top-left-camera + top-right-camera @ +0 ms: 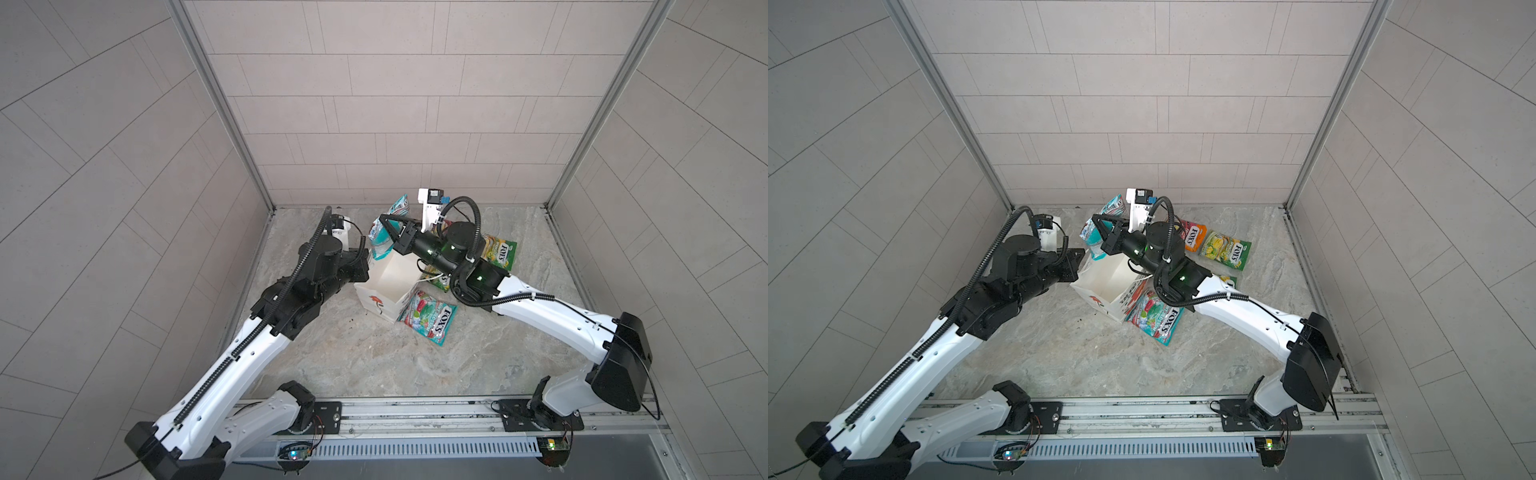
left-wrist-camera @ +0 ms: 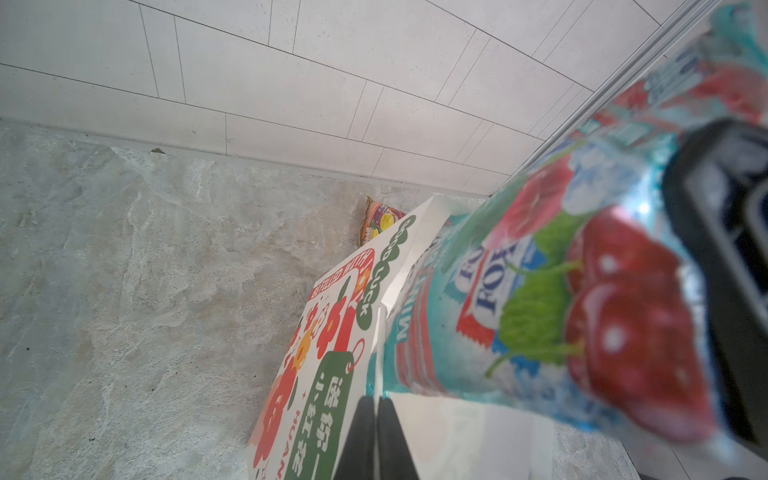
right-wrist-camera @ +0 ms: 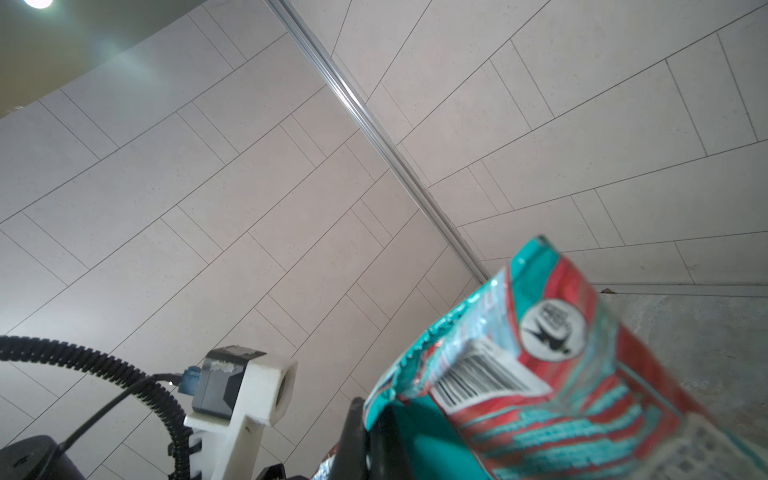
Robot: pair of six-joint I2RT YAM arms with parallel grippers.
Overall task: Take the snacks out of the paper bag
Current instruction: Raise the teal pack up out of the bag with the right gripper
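We see pale tiled walls on three sides, aluminium corner posts, grey marbled surface, metal rail along the near edge, bright lamp overhead.

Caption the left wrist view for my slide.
Left fingers pinch the paper bag by its rim; a teal packet hangs at its mouth.

Five snacks; one paper bag

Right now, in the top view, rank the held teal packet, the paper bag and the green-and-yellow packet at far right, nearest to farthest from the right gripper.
1. The held teal packet, clamped in the right gripper itself.
2. The paper bag, just below, centre.
3. The green-and-yellow packet, lying flat, far right.
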